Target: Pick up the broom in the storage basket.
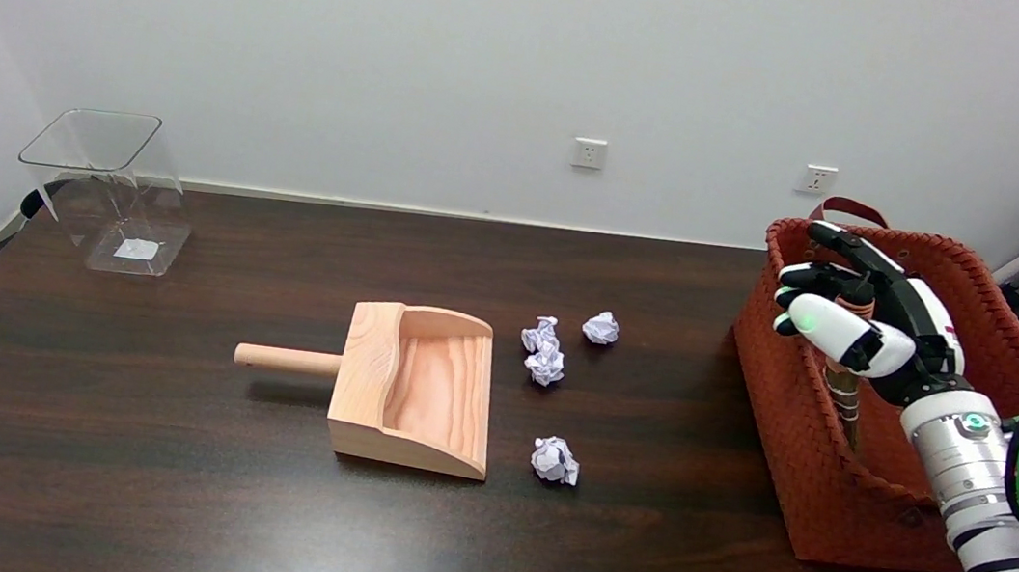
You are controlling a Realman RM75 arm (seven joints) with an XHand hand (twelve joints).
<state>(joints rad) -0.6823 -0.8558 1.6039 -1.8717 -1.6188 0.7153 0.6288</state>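
Observation:
The broom (844,385) is a slim brown stick with pale bands. It stands nearly upright inside the orange woven storage basket (842,507) at the table's right, tapered end pointing down. My right hand (862,305) is over the basket's left half and grips the broom's upper part. The thumb crosses in front of the broom and the other fingers reach past it on the far side. The broom's top shows between the thumb and fingers.
A wooden dustpan (414,386) lies mid-table, handle pointing left. Four crumpled paper balls (543,350) (601,327) (555,460) lie between it and the basket. A clear plastic bin (108,190) stands at the far left. My right arm crosses the basket's near right corner.

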